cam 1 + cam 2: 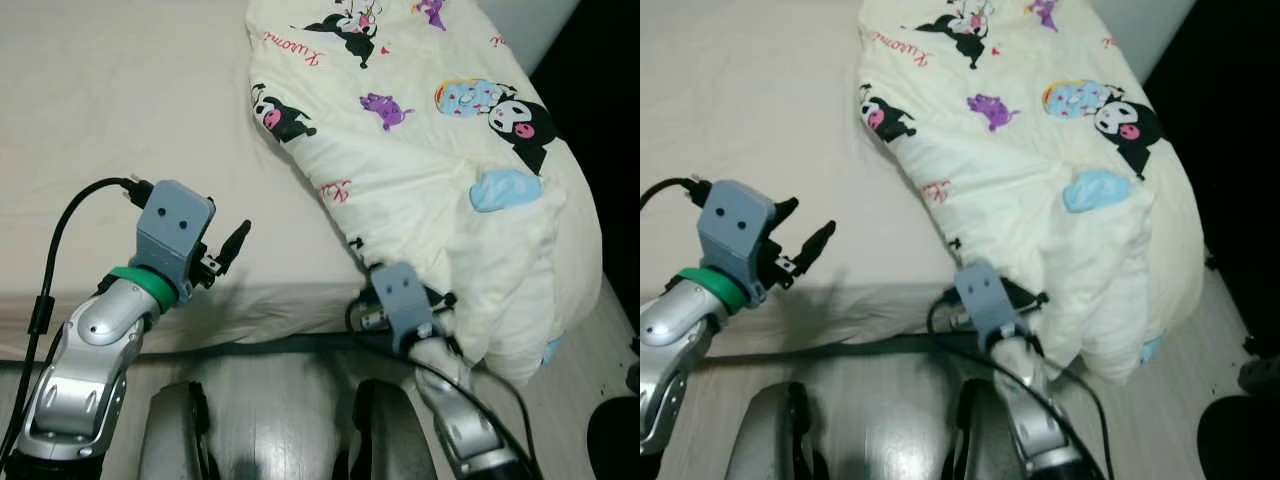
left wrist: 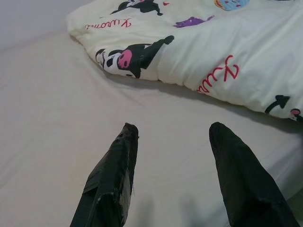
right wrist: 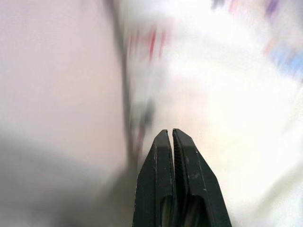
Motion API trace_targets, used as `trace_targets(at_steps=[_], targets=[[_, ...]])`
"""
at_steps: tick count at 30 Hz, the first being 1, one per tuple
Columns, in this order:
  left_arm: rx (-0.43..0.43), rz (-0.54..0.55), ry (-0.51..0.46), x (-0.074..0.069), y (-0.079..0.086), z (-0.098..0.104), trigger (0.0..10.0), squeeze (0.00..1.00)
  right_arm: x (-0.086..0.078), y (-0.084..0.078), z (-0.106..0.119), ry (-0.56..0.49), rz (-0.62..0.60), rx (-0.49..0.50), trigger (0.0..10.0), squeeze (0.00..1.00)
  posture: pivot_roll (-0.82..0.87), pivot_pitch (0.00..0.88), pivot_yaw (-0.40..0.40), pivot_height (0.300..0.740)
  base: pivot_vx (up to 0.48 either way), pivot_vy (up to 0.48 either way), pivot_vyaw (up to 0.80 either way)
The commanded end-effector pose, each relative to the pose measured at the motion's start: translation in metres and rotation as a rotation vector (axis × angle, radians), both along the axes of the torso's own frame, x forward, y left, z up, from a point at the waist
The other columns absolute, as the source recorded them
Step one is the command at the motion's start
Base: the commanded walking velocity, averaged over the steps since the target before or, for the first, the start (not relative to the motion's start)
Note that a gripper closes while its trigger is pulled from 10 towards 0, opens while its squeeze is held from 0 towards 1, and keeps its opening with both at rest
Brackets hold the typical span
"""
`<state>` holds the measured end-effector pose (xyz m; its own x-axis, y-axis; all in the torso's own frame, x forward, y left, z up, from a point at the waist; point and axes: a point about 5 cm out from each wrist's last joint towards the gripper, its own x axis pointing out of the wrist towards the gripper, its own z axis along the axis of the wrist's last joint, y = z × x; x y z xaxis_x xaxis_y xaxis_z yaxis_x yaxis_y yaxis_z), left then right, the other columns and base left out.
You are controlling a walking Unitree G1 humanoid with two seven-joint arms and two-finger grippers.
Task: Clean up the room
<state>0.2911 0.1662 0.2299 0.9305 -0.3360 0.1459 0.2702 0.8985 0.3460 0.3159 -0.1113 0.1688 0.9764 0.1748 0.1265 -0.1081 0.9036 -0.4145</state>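
A cream comforter (image 1: 420, 150) printed with cartoon figures lies bunched on the right side of the bed and hangs over its near right corner. The bare beige sheet (image 1: 130, 110) covers the rest of the bed. My left gripper (image 1: 225, 255) hovers open over the sheet near the bed's front edge, left of the comforter (image 2: 213, 52), and its fingers (image 2: 118, 165) hold nothing. My right gripper (image 3: 169, 131) is shut at the comforter's near lower edge, its fingertips pressed together with no cloth seen between them. The right wrist view is blurred.
The bed's front edge (image 1: 270, 310) runs just before me, with pale wood floor (image 1: 290, 400) below it. A dark gap (image 1: 600, 70) lies to the right of the bed. My own legs (image 1: 180, 430) stand close to the bed.
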Motion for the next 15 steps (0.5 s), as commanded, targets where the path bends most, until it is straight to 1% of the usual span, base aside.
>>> trace_targets(at_steps=[1, 2, 3, 4, 5, 7, 8, 9, 10, 11, 12, 13, 14, 15], targets=[[-0.003, 0.003, 0.013, -0.002, 0.000, -0.005, 10.0, 0.00, -0.004, 0.013, 0.026, -0.110, 0.050, 0.036, 10.0, 0.00, 0.10, 0.228, -0.045, 0.555, 0.000, 0.000, 0.00], [-0.004, 0.005, 0.013, -0.002, 0.000, -0.006, 10.0, 0.00, -0.005, 0.019, 0.043, -0.178, 0.068, 0.062, 10.0, 0.00, 0.11, 0.225, -0.046, 0.555, 0.000, 0.000, 0.00], [-0.004, 0.005, 0.013, -0.002, 0.000, -0.006, 10.0, 0.00, -0.005, 0.019, 0.043, -0.178, 0.068, 0.062, 10.0, 0.00, 0.11, 0.225, -0.046, 0.555, 0.000, 0.000, 0.00], [-0.005, 0.007, 0.012, -0.002, -0.001, -0.006, 10.0, 0.00, -0.004, 0.023, 0.059, -0.243, 0.060, 0.102, 10.0, 0.00, 0.11, 0.227, -0.050, 0.555, 0.000, 0.000, 0.00], [-0.008, 0.009, 0.012, -0.002, -0.001, -0.007, 10.0, 0.00, 0.000, 0.026, 0.069, -0.282, 0.031, 0.134, 10.0, 0.00, 0.11, 0.225, -0.051, 0.555, 0.000, 0.000, 0.00], [-0.010, 0.011, 0.011, -0.002, -0.002, -0.007, 10.0, 0.00, 0.003, 0.029, 0.077, -0.308, -0.005, 0.165, 10.0, 0.00, 0.11, 0.225, -0.051, 0.555, 0.000, 0.000, 0.00], [-0.017, 0.014, 0.010, -0.002, -0.002, -0.007, 10.0, 0.00, 0.014, 0.028, 0.067, -0.255, -0.059, 0.177, 10.0, 0.00, 0.11, 0.230, -0.056, 0.555, 0.000, 0.000, 0.00], [-0.021, 0.016, 0.010, -0.002, -0.003, -0.007, 10.0, 0.00, 0.020, 0.027, 0.060, -0.213, -0.096, 0.183, 10.0, 0.00, 0.11, 0.230, -0.056, 0.555, 0.000, 0.000, 0.00], [-0.021, 0.016, 0.010, -0.002, -0.003, -0.007, 10.0, 0.00, 0.020, 0.027, 0.060, -0.213, -0.096, 0.183, 10.0, 0.00, 0.11, 0.230, -0.056, 0.555, 0.000, 0.000, 0.00], [-0.024, 0.018, 0.011, -0.002, -0.003, -0.008, 10.0, 0.00, 0.031, 0.023, 0.048, -0.142, -0.170, 0.220, 10.0, 0.00, 0.11, 0.230, -0.055, 0.555, 0.000, 0.000, 0.00], [-0.025, 0.019, 0.011, -0.003, -0.004, -0.009, 10.0, 0.00, 0.038, 0.020, 0.040, -0.094, -0.218, 0.245, 10.0, 0.00, 0.11, 0.230, -0.055, 0.555, 0.000, 0.000, 0.00], [-0.025, 0.019, 0.011, -0.003, -0.004, -0.009, 10.0, 0.00, 0.038, 0.020, 0.040, -0.094, -0.218, 0.245, 10.0, 0.00, 0.11, 0.230, -0.055, 0.555, 0.000, 0.000, 0.00], [-0.027, 0.018, 0.013, -0.003, -0.006, -0.010, 10.0, 0.00, 0.048, 0.015, 0.033, -0.049, -0.283, 0.282, 10.0, 0.00, 0.12, 0.240, -0.056, 0.555, 0.000, 0.000, 0.00], [-0.032, 0.015, 0.016, -0.003, -0.009, -0.010, 10.0, 0.00, 0.065, 0.005, 0.030, -0.015, -0.397, 0.337, 10.0, 1.00, 0.12, 0.243, -0.057, 0.555, 0.000, 0.000, 0.00]])
